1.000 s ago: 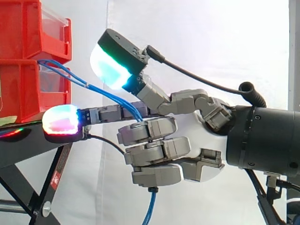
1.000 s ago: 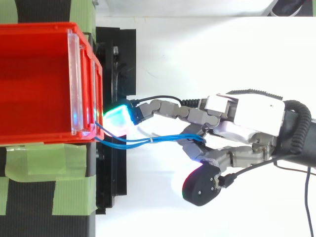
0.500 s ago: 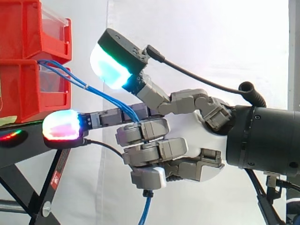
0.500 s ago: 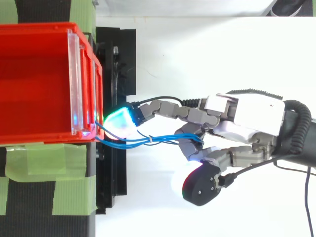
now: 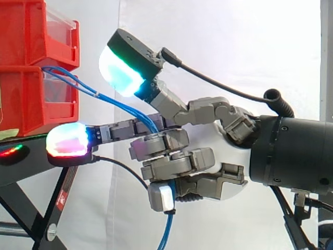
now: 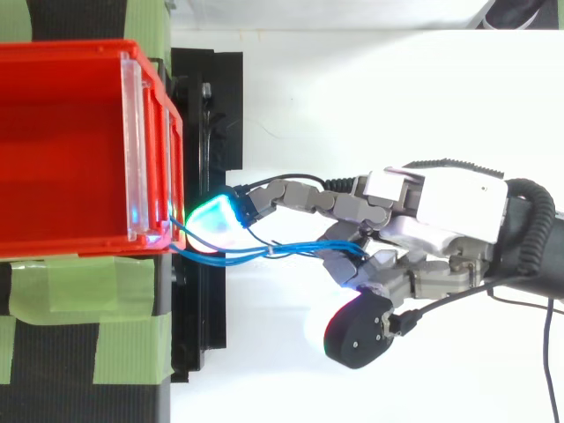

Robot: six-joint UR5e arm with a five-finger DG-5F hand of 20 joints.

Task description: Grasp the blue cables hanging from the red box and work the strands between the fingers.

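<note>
Blue cables (image 5: 112, 102) leave the red box (image 5: 28, 99) front and slope away into the hand (image 5: 182, 161); lower fingers curled round the strands, one finger straight toward the box; over the last half second the lowest curled finger rolled, white pad now outward; kneading under way, I judge; sticker (image 5: 62, 198) below the box unreadable.

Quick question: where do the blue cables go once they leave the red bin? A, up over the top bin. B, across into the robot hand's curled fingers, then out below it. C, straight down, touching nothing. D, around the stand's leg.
B: in the side view the blue cables run from the red bin into the hand, whose curled fingers close round them, and a strand hangs out underneath.
</note>
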